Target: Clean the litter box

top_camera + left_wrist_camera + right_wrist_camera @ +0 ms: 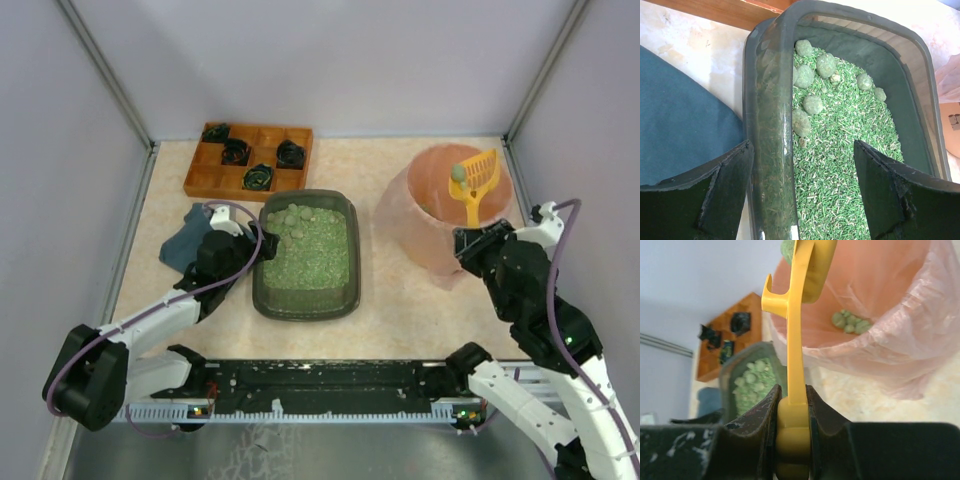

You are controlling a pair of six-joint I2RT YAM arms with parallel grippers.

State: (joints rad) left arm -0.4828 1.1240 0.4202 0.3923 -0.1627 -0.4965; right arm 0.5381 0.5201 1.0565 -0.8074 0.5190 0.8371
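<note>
The dark grey-green litter box (352, 290) sits mid-table, holding green litter and several rounded clumps (293, 221) at its far end. My left gripper (260, 242) is open and straddles the box's left rim (769, 150): one finger (715, 200) is outside, the other (900, 200) is over the litter. The clumps (812, 75) lie ahead of it. My right gripper (476, 236) is shut on the handle of a yellow scoop (474, 182). It holds the scoop above the pink bag-lined bin (425, 225) with a green clump (458, 173) on it. In the right wrist view my gripper (794, 432) pinches the scoop (799, 315).
An orange-brown wooden compartment tray (205, 178) with dark items stands at the back left. A blue cloth (185, 245) lies left of the box and fills the left of the left wrist view (685, 125). Several clumps (850, 322) lie inside the bin (890, 350). Grey walls enclose the table.
</note>
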